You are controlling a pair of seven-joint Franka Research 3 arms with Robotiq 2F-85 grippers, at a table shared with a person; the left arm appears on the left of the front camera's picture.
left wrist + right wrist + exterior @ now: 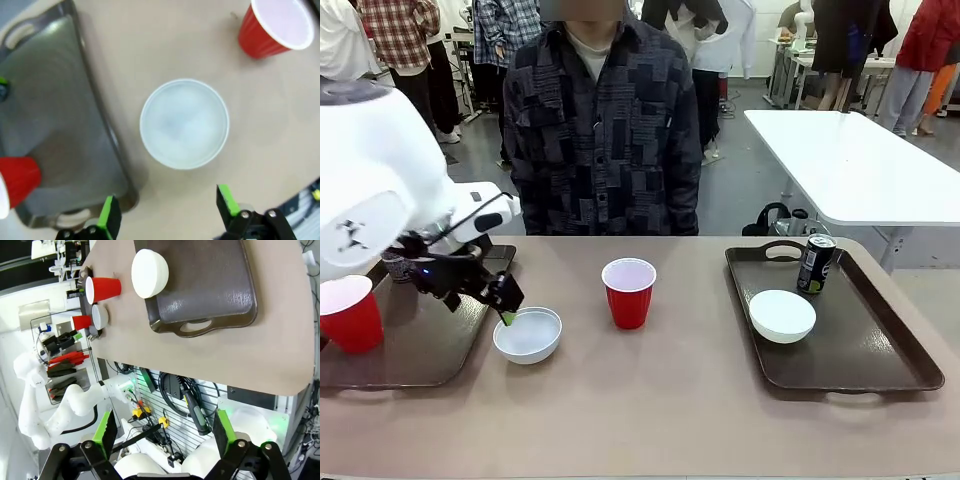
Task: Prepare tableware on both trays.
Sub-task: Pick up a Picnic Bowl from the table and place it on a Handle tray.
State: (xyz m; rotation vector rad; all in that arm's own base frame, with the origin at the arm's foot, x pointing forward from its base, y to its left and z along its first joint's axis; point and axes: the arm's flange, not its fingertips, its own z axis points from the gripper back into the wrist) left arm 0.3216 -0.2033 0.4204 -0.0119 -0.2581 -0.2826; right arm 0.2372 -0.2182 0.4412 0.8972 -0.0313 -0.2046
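Observation:
My left gripper (508,303) hangs open just above the near-left rim of a white bowl (528,334) on the tabletop, beside the left tray (430,350). In the left wrist view the bowl (184,124) lies ahead of the spread green fingertips (109,217), untouched. One red cup (350,312) stands on the left tray, another red cup (629,292) on the table's middle. The right tray (860,360) holds a second white bowl (782,315) and a dark can (816,264). My right gripper (163,426) is open and empty, off the table's edge, facing the right tray (210,295).
A person in a dark patterned shirt (605,130) stands at the far side, hands out of sight. My left arm's white body (370,190) covers the back of the left tray. A white bowl and a red cup stand between the trays.

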